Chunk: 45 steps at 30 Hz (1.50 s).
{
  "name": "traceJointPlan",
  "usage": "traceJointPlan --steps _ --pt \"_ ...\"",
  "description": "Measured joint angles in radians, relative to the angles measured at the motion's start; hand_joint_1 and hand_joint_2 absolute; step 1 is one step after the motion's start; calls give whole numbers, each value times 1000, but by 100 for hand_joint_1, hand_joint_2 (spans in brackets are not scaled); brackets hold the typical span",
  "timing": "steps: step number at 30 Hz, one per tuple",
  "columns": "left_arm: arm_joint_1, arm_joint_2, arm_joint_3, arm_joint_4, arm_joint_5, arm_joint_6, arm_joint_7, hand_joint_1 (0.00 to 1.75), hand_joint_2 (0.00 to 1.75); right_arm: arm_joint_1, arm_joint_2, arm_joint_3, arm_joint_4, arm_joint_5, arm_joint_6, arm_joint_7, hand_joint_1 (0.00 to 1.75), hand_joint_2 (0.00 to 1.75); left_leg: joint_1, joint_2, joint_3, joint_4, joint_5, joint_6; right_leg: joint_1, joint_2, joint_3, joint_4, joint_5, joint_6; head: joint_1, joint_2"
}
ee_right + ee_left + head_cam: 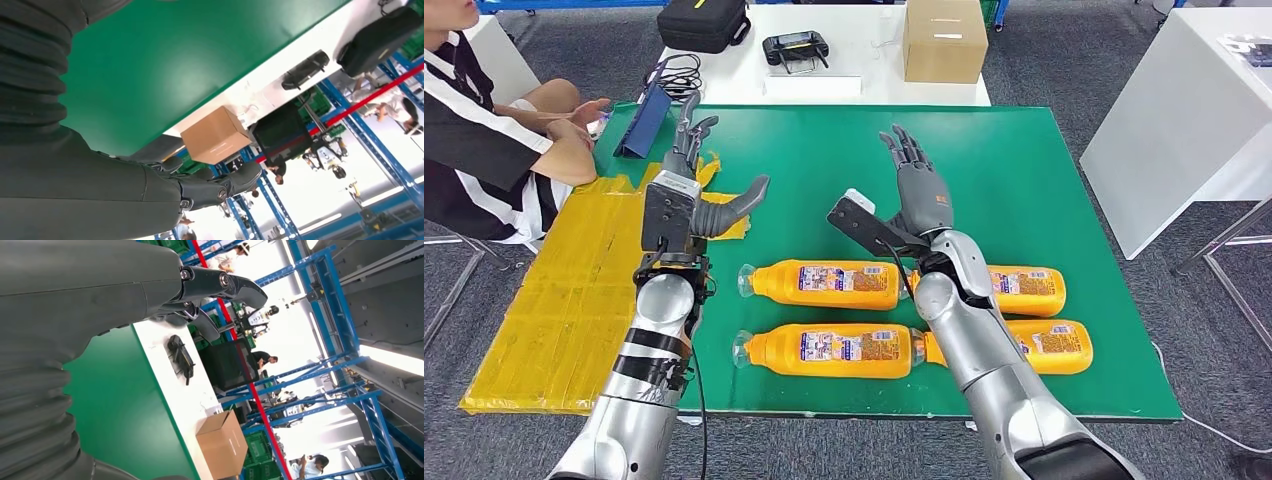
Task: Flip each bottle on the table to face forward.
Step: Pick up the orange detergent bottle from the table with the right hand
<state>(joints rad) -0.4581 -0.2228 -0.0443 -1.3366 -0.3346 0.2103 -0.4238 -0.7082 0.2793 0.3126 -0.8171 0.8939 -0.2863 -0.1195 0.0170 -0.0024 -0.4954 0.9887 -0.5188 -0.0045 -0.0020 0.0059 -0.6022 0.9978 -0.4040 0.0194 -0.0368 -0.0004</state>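
Four orange bottles lie on their sides on the green mat (1024,160), in two rows of two, all on the robot's side of both hands. The far-left bottle (829,284) and near-left bottle (834,350) sit between the two forearms, labels showing upward. The far-right bottle (1029,290) and near-right bottle (1054,347) are partly hidden behind the right arm; their labels also appear to face up, though this is less certain.

The left hand (686,190) is raised above the mat, beyond and to the left of the left-hand bottles, fingers spread, thumb out, holding nothing. The right hand (916,185) is likewise raised beyond the bottles, fingers extended and apart, empty. Neither hand touches a bottle.

Judgement: no bottle is in hand and none stands upright. Whether the visible labels count as facing forward cannot be settled here; if so, the flipping looks largely done, the right pair being least verifiable. A person's hand (584,112) rests beyond the left hand, at the mat's far-left corner.
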Motion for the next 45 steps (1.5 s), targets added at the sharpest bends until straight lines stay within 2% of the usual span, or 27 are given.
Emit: traceJointPlan --steps 6,11,18,26,31,45 --pt "-13 -1 3 7 0 -12 4 0 175 -24 15 35 73 120 7 51 0 175 0 0 0 0 0 0 0 0 0 0 0 0 0 0" --pt "-32 -2 4 20 4 -19 9 0 175 -45 38 80 158 176 54 58 0 175 1 0 1 0 0 0 0 0 0 0 0 0 0 0" --pt "-59 -2 16 57 19 -12 13 0 175 -51 68 133 245 194 93 49 0 175 0 0 0 0 0 0 0 0 0 0 0 0 0 0" --pt "-110 2 52 145 7 41 16 0 175 -62 82 170 304 158 120 52 0 175 0 0 0 0 0 0 0 0 0 0 0 0 0 0" --pt "-186 28 121 282 -30 137 9 0 175 -83 83 219 339 89 136 75 0 175 1 1 0 0 0 0 1 0 0 0 0 0 0 0" --pt "-282 115 332 526 -42 231 -36 0 175 -117 82 275 419 50 149 117 0 175 1 2 0 0 0 0 1 1 -1 1 0 0 0 0"
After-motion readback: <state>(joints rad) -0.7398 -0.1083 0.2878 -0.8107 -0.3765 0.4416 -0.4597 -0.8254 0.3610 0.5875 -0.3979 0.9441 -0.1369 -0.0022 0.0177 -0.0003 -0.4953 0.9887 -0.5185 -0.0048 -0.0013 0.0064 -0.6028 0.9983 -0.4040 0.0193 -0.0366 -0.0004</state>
